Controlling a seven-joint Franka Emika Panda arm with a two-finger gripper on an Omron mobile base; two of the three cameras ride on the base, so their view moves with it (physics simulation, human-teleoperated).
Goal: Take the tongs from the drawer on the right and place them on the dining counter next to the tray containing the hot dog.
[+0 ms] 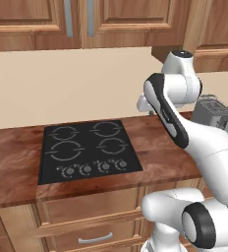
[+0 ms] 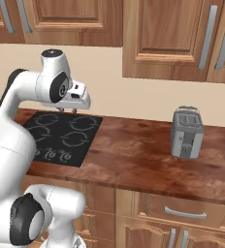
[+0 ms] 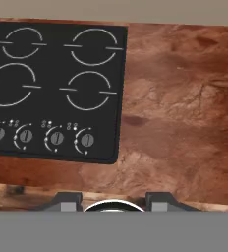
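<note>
Brown wood fills this kitchen, from the low cabinets up to the wall cupboards. Nearest, below the counter [image 2: 134,160], a closed drawer [image 2: 184,209] with a short silver handle sits at the right side under the toaster [image 2: 187,132]. On the counter lies the black stovetop [image 1: 89,150] with four rings and four knobs. The gripper [image 2: 71,110] hangs above the stovetop's right edge; its fingers grasp nothing, with a gap between them. Behind are the beige wall and the upper cabinet doors [image 2: 170,36].
</note>
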